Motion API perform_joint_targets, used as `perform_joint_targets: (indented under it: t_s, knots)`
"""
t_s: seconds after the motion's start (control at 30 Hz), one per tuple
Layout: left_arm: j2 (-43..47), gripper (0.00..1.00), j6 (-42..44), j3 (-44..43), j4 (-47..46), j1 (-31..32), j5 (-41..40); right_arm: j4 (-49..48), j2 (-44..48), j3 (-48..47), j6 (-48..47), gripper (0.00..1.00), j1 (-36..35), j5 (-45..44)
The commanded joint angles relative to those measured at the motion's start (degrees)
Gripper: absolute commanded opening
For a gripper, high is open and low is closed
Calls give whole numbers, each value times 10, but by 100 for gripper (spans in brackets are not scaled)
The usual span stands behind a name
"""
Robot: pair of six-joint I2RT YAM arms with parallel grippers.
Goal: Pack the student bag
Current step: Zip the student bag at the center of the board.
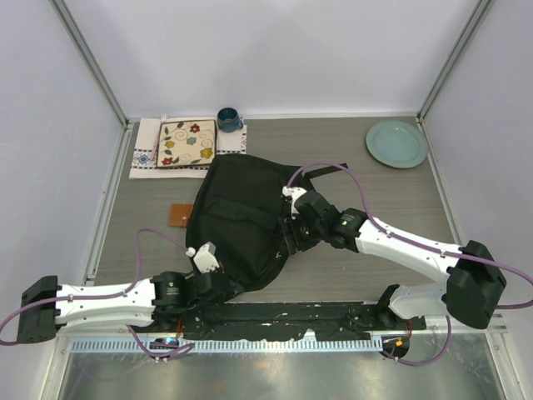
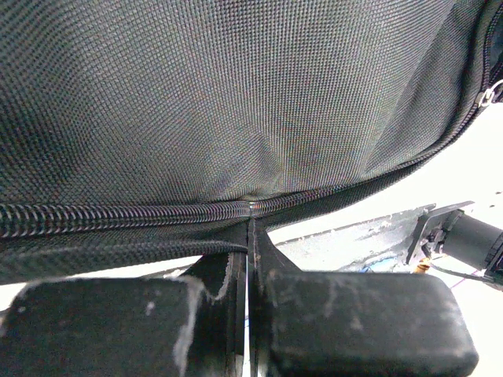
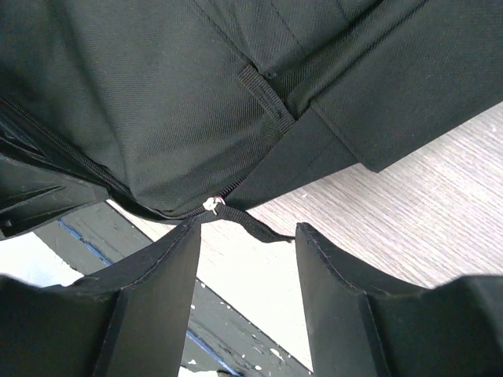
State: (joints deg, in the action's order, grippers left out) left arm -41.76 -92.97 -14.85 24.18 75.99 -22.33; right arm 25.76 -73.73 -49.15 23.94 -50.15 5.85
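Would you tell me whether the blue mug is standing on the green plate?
No, the blue mug stands by the floral tile at the back left, far from the green plate.

The student bag lies in the middle of the surface. Behind it to the left, a cloth carries a square tile, with a mug at the tile's far right corner. A plate sits far right. A small card lies just left of the bag. The left gripper is at the bag's near edge, the right gripper at its right side.
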Motion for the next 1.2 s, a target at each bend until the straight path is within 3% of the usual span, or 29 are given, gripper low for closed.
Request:
perform_joint_targets:
  t_s: [0.0,0.67,0.97,1.07,1.13,1.17]
  knots:
    - [7,0,-5,10,-7,3,17,-5,-3,-26,-34,57,-2,-12]
    - [-3,0,-5,13,-17,3,18,-40,-61,6,-45,53,-2,84]
    - [9,0,-11,20,-16,3,16,-41,-58,12,-50,31,-3,112]
    - [12,0,-11,21,-15,3,16,-44,-60,11,-47,16,-2,108]
    - [13,0,-10,22,-13,3,17,-42,-61,6,-45,1,-3,104]
    - [14,0,-10,23,-13,3,17,-38,-60,5,-41,0,-2,92]
